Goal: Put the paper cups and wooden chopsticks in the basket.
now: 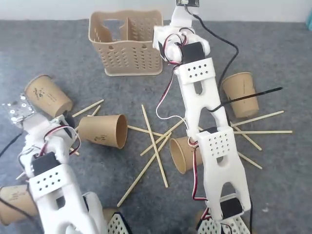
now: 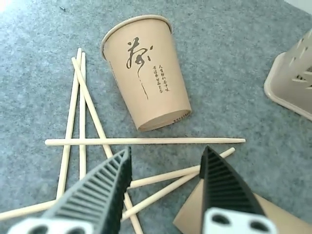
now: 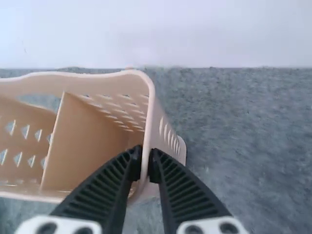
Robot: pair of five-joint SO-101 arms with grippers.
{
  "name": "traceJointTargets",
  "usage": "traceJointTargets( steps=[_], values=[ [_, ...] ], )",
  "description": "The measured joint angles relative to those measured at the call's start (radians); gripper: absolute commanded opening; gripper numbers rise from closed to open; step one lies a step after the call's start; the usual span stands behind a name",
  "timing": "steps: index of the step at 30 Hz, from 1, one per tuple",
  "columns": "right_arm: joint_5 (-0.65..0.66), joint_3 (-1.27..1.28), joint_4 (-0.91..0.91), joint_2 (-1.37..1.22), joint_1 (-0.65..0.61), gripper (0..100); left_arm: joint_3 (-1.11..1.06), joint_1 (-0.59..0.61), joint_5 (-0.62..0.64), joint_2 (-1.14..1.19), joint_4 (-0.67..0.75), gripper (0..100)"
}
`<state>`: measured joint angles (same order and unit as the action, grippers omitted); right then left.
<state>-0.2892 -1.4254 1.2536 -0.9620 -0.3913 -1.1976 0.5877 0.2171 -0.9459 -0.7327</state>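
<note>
Left gripper (image 2: 166, 150) spread wide above crossed chopsticks (image 2: 146, 141), near a fallen paper cup (image 2: 146, 73). Right gripper (image 3: 145, 150) nearly closed, apparently on the basket (image 3: 97, 131) rim. Risks: pinching several sticks scatters them; tugging tips the basket.

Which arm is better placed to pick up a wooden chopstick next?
Left. The left gripper hangs open just above loose wooden chopsticks beside a tan paper cup; the right gripper is away at the beige plastic basket, shut on its wall.
</note>
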Motion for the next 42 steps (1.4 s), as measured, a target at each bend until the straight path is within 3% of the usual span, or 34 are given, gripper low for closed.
traceJointTargets(
  steps=[24, 33, 42],
  values=[
    [0.000, -0.046, 0.489, 0.265, 0.087, 0.7, -0.014, 0.000, 0.000, 0.000, 0.000, 22],
    [0.000, -0.038, 0.503, 0.269, 0.164, 0.7, -0.014, 0.000, 0.000, 0.000, 0.000, 22],
    [0.000, 0.322, 0.503, 0.463, 0.170, 0.7, -0.014, 0.000, 0.000, 0.000, 0.000, 22]
  ],
)
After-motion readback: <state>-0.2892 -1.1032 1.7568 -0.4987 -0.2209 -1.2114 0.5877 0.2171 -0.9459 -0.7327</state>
